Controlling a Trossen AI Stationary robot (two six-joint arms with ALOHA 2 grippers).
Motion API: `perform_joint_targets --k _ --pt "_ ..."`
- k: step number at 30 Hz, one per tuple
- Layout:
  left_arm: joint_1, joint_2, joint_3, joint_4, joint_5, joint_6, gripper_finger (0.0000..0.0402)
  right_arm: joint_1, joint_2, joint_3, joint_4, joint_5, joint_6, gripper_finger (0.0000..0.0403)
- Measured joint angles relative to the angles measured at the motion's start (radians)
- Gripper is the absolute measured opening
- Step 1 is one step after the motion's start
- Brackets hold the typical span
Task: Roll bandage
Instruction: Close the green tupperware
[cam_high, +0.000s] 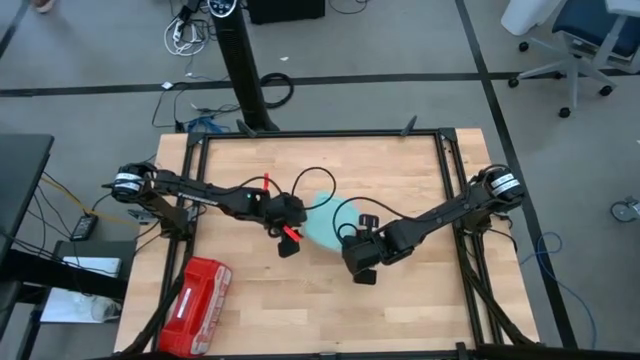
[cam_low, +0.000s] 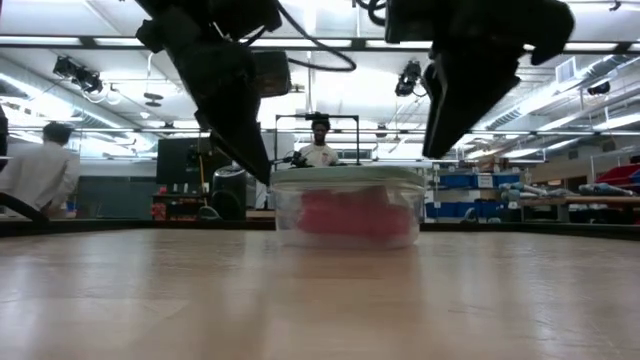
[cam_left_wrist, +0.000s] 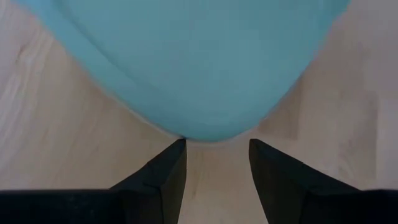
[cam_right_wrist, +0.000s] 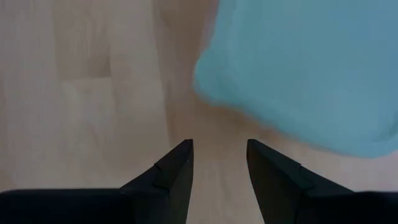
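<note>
A clear tub (cam_low: 345, 222) with a teal lid (cam_high: 318, 222) stands on the wooden table's middle. Through its wall a dusky pink-red mass shows, the bandage (cam_low: 345, 215), lying inside. My left gripper (cam_left_wrist: 216, 149) is open and slants down at the lid's left rim (cam_left_wrist: 199, 134); in the low view its finger (cam_low: 258, 160) ends beside the lid's edge. My right gripper (cam_right_wrist: 219, 149) is open too, above the table just off the lid's near right corner (cam_right_wrist: 211, 87), and in the low view it (cam_low: 440, 140) hangs above the lid. My left gripper has one fingertip (cam_left_wrist: 180, 146) right at the lid's rim (cam_left_wrist: 189, 135), coming slanting down from the table's left. Whether it touches the rim I cannot tell. Nothing lies between the fingers.
A glossy red plastic case (cam_high: 195, 305) lies at the table's near left corner. Black cables (cam_high: 330, 195) loop over the table behind the tub. Beyond the far edge the low view shows people (cam_low: 40, 170) and shelves. Bare wood lies near and right of the tub.
</note>
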Motion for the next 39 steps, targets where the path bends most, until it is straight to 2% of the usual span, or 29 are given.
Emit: perform_joint_targets --k 5,9,21,28,33,39 --pt "-0.039 0.0 0.0 0.067 0.013 0.052 0.0177 -0.024 -0.04 0.0 0.004 0.064 -0.038 0.0148" --pt "-0.064 0.0 0.0 0.102 -0.027 0.089 0.0177 -0.058 -0.058 0.0 0.023 0.067 -0.07 0.0148" --pt "-0.102 0.0 0.0 0.112 -0.04 0.17 0.0177 -0.168 -0.052 0.0 0.081 0.059 -0.217 0.0148" --pt "-0.115 0.0 0.009 0.128 -0.183 0.273 0.0177 -0.233 -0.052 -0.023 0.145 0.038 -0.243 0.0148" --pt "-0.115 0.0 0.045 0.132 -0.328 0.256 0.0177 -0.259 -0.052 -0.073 0.197 -0.017 -0.239 0.0148" --pt "-0.113 0.049 0.048 0.14 -0.319 0.249 0.0177 -0.259 -0.052 -0.122 0.233 -0.035 -0.221 0.0148"
